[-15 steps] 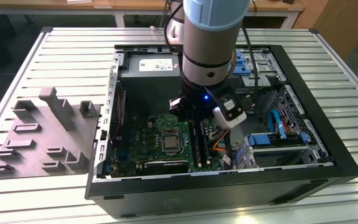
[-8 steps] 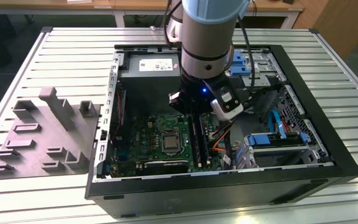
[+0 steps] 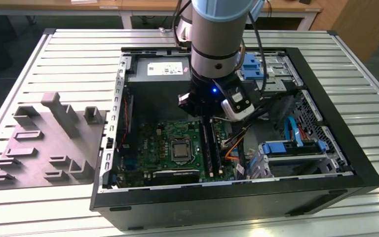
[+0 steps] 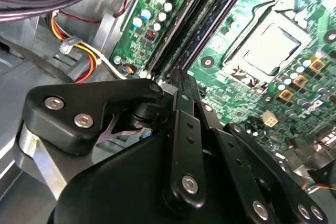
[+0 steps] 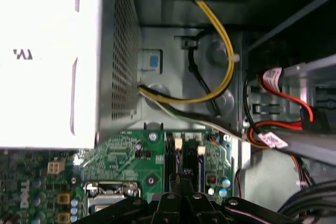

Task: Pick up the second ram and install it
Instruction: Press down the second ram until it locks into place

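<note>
Jaws of the black gripper (image 4: pixel 179 77) stand drawn close together, with no gap that I can see between them in both wrist views, so I judge them closed. They pinch nothing; whether they press with their tips, I cannot tell.

The gripper hangs straight down inside the open black computer case (image 3: pixel 347 163), directly over the green motherboard (image 3: pixel 163 143), at the end of its long black slot rails (image 4: pixel 173 40) that lies far from the square silver processor socket (image 3: pixel 179 148). This upright pose makes sense to me, because a memory stick must go into its rail vertically and with force from above.

The second ram (image 3: pixel 207 145), as far as I can judge, is the long, thin, dark stick that stands on its edge in the rails just beneath the gripper in the exterior view. It runs along the motherboard beside the processor socket. Whether it is pushed fully down I cannot see.

The grey moulded plastic holder tray (image 3: pixel 45 148) lies outside the case, well apart from the motherboard, on the slatted metal table (image 3: pixel 77 54). I see no stick in it, so the picking part seems done.

Yellow, red and black cables (image 5: pixel 220 51) pass near the motherboard's edge, close to the gripper but not touching it.
</note>
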Controlling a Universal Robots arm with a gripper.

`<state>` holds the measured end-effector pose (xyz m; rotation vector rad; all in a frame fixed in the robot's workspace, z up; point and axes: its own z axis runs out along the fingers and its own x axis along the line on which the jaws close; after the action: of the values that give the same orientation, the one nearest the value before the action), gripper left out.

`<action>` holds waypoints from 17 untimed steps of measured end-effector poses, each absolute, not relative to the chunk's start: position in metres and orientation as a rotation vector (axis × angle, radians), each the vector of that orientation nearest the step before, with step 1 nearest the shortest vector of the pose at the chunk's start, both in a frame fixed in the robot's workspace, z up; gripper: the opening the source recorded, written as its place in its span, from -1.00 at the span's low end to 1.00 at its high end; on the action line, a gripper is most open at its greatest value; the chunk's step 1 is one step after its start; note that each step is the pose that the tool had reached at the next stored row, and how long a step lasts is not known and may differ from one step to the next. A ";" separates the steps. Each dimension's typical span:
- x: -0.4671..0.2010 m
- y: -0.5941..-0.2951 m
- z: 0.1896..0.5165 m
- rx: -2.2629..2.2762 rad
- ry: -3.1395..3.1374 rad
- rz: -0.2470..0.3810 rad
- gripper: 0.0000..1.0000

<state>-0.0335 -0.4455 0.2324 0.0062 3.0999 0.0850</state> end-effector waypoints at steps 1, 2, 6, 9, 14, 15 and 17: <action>-0.033 -0.445 0.232 0.006 3.100 0.085 -0.80; -0.033 -0.445 0.232 0.006 3.100 0.085 -0.80; -0.034 -0.445 0.232 0.006 3.100 0.085 -0.80; -0.034 -0.445 0.228 0.006 3.100 0.088 -0.80; -0.034 -0.443 0.224 0.006 3.100 0.094 -0.80; -0.034 -0.442 0.223 0.006 3.100 0.094 -0.80; -0.034 -0.442 0.223 0.006 3.100 0.095 -0.80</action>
<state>-0.0335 -0.4417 0.2229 0.0063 3.0996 0.0946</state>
